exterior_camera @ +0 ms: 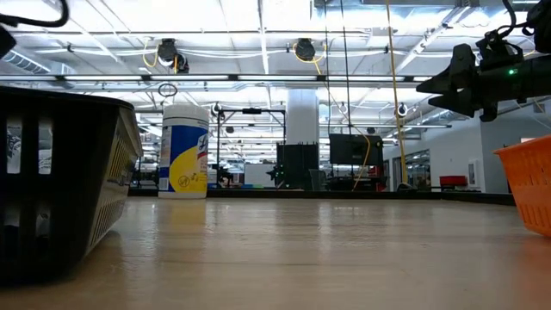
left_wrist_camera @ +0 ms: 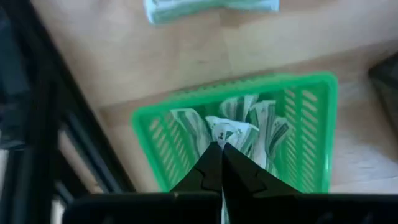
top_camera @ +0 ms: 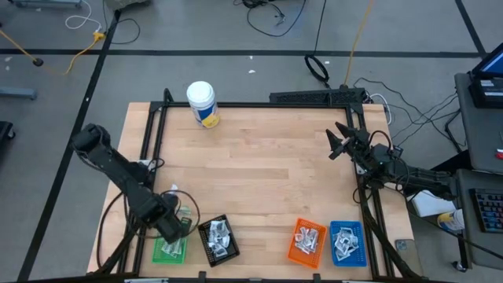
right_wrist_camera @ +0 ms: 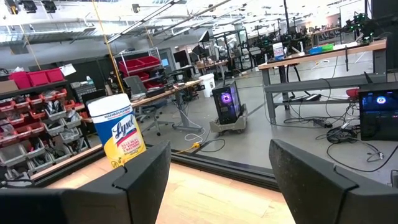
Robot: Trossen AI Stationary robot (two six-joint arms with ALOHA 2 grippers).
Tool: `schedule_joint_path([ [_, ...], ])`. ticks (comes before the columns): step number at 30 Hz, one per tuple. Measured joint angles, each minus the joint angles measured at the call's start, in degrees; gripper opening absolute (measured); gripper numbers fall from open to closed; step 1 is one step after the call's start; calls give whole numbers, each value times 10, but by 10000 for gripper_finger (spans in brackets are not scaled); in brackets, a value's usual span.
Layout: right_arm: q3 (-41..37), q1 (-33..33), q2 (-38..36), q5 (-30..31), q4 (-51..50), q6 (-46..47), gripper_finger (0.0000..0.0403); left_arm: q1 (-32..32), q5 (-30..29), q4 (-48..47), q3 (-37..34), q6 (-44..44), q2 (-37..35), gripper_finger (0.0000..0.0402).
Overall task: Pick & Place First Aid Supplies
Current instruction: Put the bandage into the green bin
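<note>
Landmark: the green tray [left_wrist_camera: 305, 124], at the table's near edge.

Left gripper [top_camera: 174, 228] hangs directly over the green tray, jaws pinched together, a pale packet between them. Arm folded low, elbow out toward the table's left rail, wrist pointed steeply down into the tray.

Packets [left_wrist_camera: 239, 127] lie heaped inside the green tray: pale grey-green wrapped strips, overlapping, some tilted. One more pale packet [left_wrist_camera: 208, 9] lies on bare wood just outside the tray's far wall. Further packets fill the black tray [top_camera: 218, 240] beside the green one, and the orange tray [top_camera: 306, 240] and blue tray [top_camera: 346, 242] well apart from it.

Handling, my judgement: light, thin, flexible, with slick wrappers, so likely to slide or lift in pairs. Best pinched by a free raised edge, not pressed flat.

Right gripper [top_camera: 339, 141] held high, far across the table from the green tray, fingers spread wide, empty, waiting. Lysol wipes canister [top_camera: 202, 104] stands upright at the far edge.
</note>
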Motion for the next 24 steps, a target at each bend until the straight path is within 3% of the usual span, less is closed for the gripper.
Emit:
schedule_joint_path([
  [9, 0, 0, 0, 0, 0, 0, 267, -49, -4, 82, 0, -24, 74, 0],
  [14, 0, 0, 0, 0, 0, 0, 267, -54, -4, 93, 0, -32, 80, 17],
  [18, 0, 0, 0, 0, -1, 0, 267, -54, -4, 90, 0, -38, 70, 63],
  [24, 0, 0, 0, 0, -1, 0, 267, -50, -5, 78, 0, -36, 24, 178],
])
